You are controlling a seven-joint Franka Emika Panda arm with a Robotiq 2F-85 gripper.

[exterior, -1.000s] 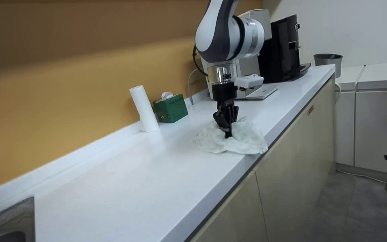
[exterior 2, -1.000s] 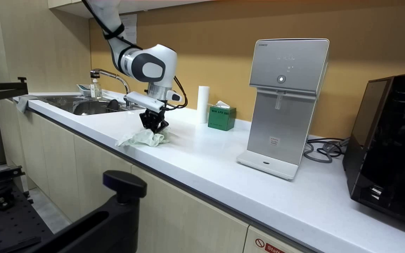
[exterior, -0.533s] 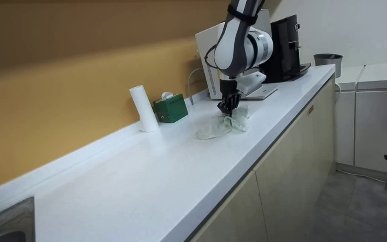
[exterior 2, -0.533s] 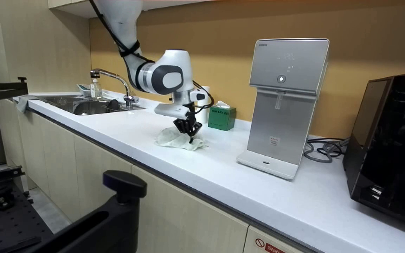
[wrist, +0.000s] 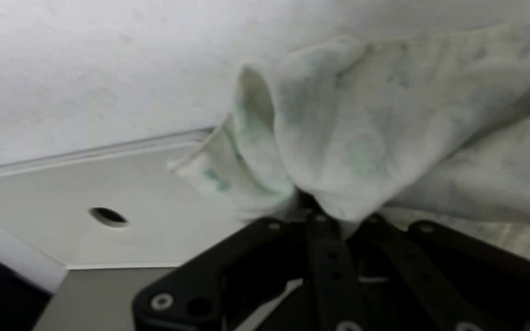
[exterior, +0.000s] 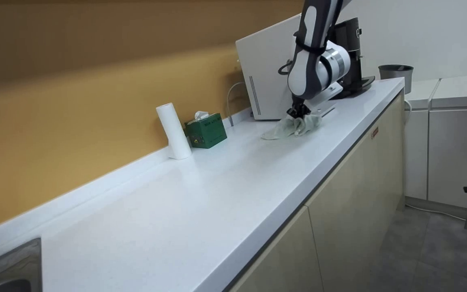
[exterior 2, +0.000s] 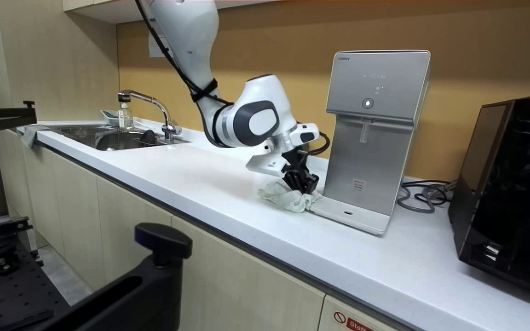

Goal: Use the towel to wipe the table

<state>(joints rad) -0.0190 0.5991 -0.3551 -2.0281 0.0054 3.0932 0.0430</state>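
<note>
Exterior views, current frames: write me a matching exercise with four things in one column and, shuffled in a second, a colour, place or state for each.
1. towel
2. tissue box
3. paper roll
4. water dispenser

A. white, standing beside the tissue box
B. silver-grey front with a round button
C. bunched up, clamped in the hand
D. green, beside the paper roll

Pairs: 1-C, 2-D, 3-A, 4-B
</note>
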